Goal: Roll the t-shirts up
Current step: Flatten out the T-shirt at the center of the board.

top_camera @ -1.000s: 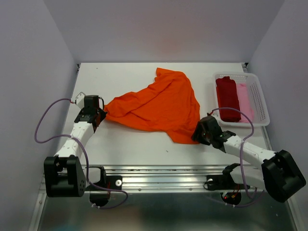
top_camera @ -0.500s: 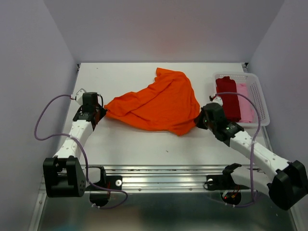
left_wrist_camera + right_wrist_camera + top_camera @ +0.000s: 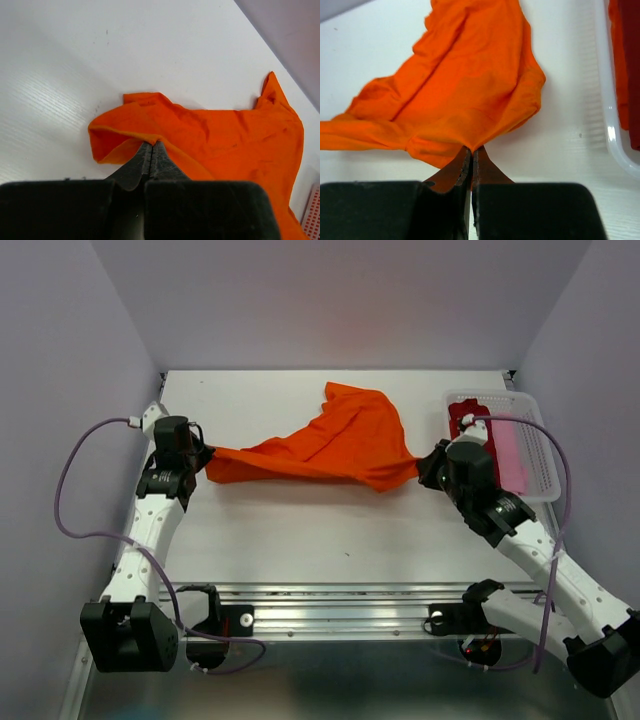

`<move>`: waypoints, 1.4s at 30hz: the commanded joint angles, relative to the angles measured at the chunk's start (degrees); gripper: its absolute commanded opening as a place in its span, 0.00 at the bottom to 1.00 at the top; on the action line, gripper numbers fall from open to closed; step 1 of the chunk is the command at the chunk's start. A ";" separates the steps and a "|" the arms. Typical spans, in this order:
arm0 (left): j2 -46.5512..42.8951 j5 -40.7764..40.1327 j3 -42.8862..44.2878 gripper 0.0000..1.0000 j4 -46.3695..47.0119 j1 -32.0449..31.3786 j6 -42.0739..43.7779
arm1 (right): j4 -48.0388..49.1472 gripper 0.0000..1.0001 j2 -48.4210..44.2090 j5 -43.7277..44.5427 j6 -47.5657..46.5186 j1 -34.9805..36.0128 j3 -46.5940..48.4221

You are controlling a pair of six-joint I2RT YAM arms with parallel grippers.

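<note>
The orange t-shirt (image 3: 330, 445) hangs stretched between my two grippers above the white table, its far part trailing toward the back. My left gripper (image 3: 205, 460) is shut on the shirt's left edge; in the left wrist view (image 3: 152, 144) the cloth (image 3: 225, 135) folds over the closed fingertips. My right gripper (image 3: 422, 468) is shut on the shirt's right edge; the right wrist view (image 3: 472, 149) shows the cloth (image 3: 465, 95) pinched at the tips. A dark red t-shirt (image 3: 465, 425) and a pale pink t-shirt (image 3: 508, 455) lie in the basket, partly hidden by my right arm.
The white lattice basket (image 3: 535, 440) stands at the right of the table (image 3: 300, 530), close behind my right wrist; its rim shows in the right wrist view (image 3: 612, 135). Grey walls close in the back and both sides. A metal rail (image 3: 340, 605) runs along the near edge.
Both grippers have lifted and moved away from me with the shirt's edges, and apart from each other. The orange shirt's near edge has gone from slack to taut.
</note>
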 commanded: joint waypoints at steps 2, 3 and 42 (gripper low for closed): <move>-0.63 -0.69 0.12 0.00 -0.90 0.18 1.50 | -2.06 0.01 -0.20 -2.21 2.14 -0.14 -3.81; -0.63 -0.95 -0.32 0.00 -0.99 0.18 1.50 | -2.42 0.01 -0.20 -3.43 2.94 -0.14 -4.69; 1.30 -0.61 -4.28 0.00 0.50 0.10 1.42 | 8.48 0.21 11.32 -11.71 15.51 9.78 -26.40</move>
